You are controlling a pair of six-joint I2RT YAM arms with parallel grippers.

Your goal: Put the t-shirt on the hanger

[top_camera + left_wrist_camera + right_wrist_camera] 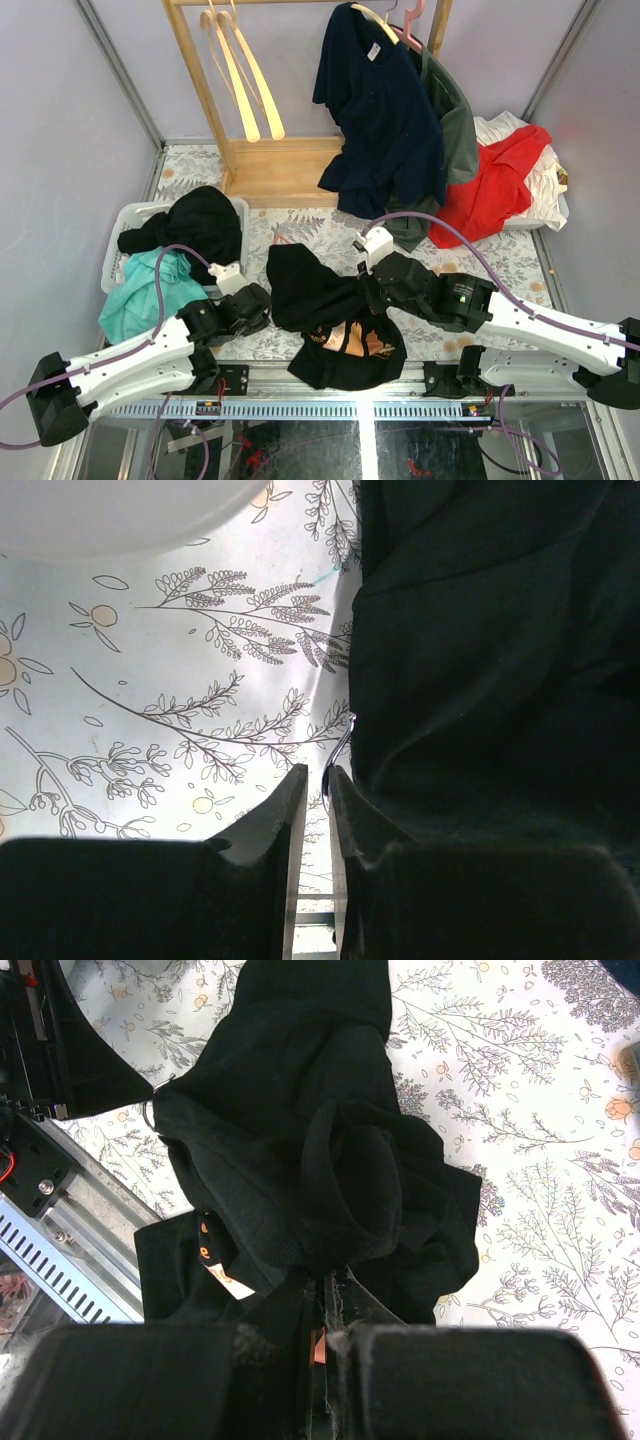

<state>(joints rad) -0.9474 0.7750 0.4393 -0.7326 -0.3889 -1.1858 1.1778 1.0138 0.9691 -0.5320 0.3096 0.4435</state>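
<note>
The black t-shirt [310, 290] lies bunched at the table's near middle, its tan print [355, 340] facing up. My right gripper [368, 292] is shut on a fold of it; in the right wrist view the cloth [280, 1110] rises out of the closed jaws [325, 1278]. Most of the hanger is hidden under the cloth. Only its thin metal hook [346, 738] pokes out at the shirt's left edge [480, 660]. My left gripper [317, 770] has its jaws nearly together, with the hook wire in the narrow gap against the right finger. The hook [149, 1117] also shows in the right wrist view.
A wooden rack [210, 100] with pale hangers [240, 80] stands at the back. A navy t-shirt [375, 110] hangs there, and a red garment [495, 185] lies at the right. A white basket [125, 215] of clothes sits left, with teal cloth [150, 290] spilling out.
</note>
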